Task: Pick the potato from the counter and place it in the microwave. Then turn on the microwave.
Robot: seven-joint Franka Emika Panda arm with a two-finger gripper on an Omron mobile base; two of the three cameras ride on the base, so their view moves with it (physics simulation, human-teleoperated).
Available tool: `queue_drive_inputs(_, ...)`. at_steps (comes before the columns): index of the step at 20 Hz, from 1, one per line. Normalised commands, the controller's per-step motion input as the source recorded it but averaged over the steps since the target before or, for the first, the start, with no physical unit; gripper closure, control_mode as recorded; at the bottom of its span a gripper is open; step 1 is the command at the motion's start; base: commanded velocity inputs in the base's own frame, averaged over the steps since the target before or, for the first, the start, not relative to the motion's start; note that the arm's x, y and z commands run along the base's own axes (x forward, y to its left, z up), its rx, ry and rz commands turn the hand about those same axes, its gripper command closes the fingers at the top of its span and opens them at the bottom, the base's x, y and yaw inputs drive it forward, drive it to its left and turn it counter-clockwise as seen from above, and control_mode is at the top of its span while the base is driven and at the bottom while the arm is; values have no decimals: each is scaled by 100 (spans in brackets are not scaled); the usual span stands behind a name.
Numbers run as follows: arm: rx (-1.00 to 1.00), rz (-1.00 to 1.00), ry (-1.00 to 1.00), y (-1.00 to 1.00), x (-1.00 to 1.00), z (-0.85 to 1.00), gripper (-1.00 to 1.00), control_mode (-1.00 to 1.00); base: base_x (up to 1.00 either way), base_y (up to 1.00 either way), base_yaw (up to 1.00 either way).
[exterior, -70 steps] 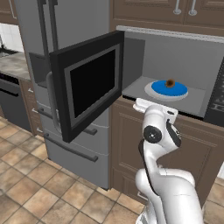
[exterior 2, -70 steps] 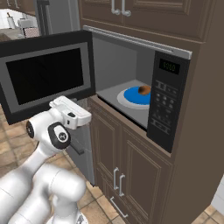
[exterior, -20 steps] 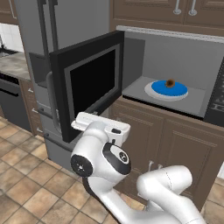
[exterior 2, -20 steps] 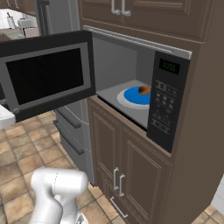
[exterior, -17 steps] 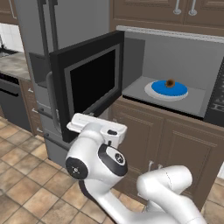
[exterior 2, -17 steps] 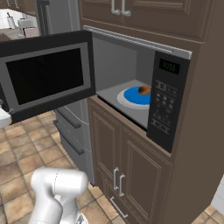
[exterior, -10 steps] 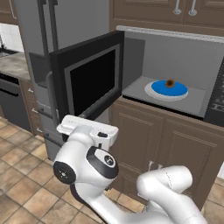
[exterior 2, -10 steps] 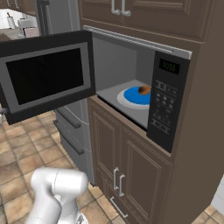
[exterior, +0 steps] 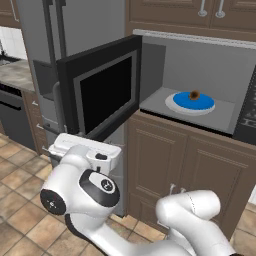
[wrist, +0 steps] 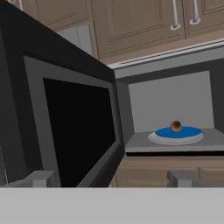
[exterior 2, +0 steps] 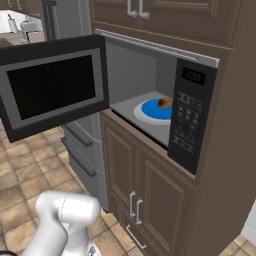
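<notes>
Potato in the open microwave, arm low by the door

We see the potato (exterior 2: 165, 103) resting on a blue plate (exterior: 192, 103) inside the microwave (exterior 2: 192, 118), whose door (exterior 2: 52, 84) hangs wide open over brown cabinets (exterior 2: 145, 186) and tiled floor (exterior: 22, 220). Our gripper (wrist: 109, 179) is spread apart and empty, its tips showing near the hand view's bottom. The fridge (exterior: 85, 25) is half hidden behind the door.

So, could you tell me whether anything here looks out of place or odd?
Nothing is spilled or damaged. The potato sits on the blue plate inside the microwave, but the microwave door hangs wide open, so it cannot run yet. The gripper is low beside the door, jaws open and empty.
</notes>
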Motion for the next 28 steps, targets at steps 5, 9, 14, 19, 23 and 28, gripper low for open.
queue_drive_inputs(5, 0, 0, 0, 30, 0, 0, -100, -100, 0, 0, 0)
queue_drive_inputs(9, 0, 0, 0, 29, 0, 0, -100, -100, 0, 0, 0)
queue_drive_inputs(14, 0, 0, 0, 28, 0, 0, -100, -100, 0, 0, 0)
queue_drive_inputs(19, 0, 0, 0, 26, 1, 0, -100, -100, 0, 0, 0)
queue_drive_inputs(23, 0, 0, 0, 23, 6, 0, -100, -100, 0, 0, 0)
queue_drive_inputs(28, 0, 0, 0, 15, 20, 0, -100, -100, 0, 0, 0)
